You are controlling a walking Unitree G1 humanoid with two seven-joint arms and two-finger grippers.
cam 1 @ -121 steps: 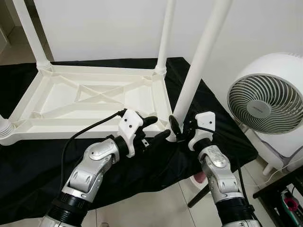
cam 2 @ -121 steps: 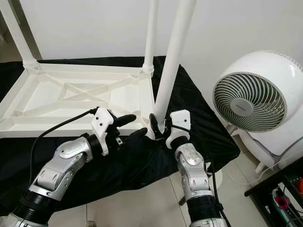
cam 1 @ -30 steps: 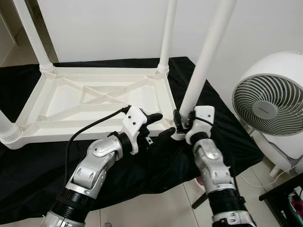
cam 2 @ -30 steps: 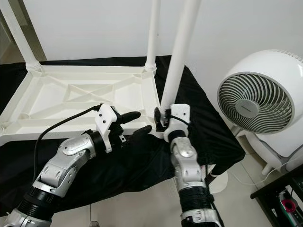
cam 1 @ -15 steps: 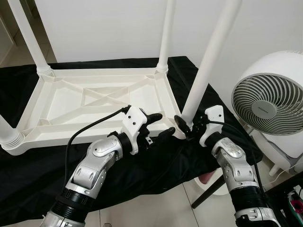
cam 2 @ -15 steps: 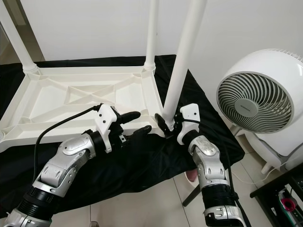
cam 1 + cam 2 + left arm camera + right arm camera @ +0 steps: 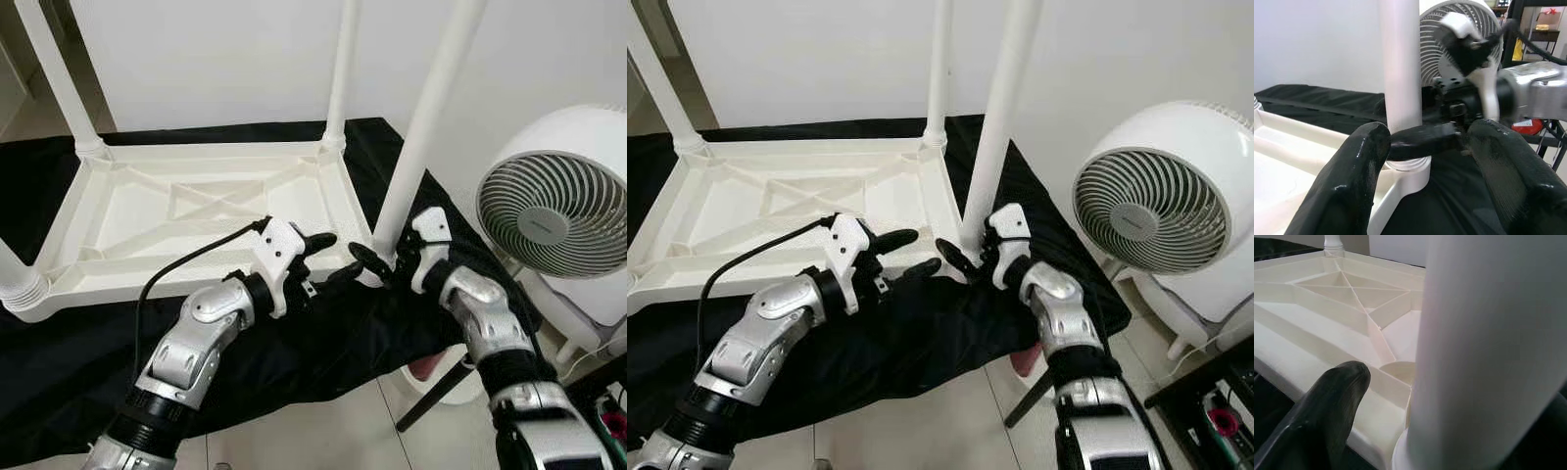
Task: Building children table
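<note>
Fingers (image 7: 361, 257) beside leg (image 7: 423, 117), black cloth (image 7: 323, 338).

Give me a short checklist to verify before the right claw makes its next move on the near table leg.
1. Right claw around the base of the near leg: ok, fingers on both sides.
2. Grip tight on the leg: cannot tell.
3. Leg upright in the corner socket: ok.
4. Leg fully seated in the socket: cannot tell.
5. Left claw out of the way: ok, open and beside the corner, holding nothing.
6. Upturned tabletop flat on the black cloth: ok.
</note>
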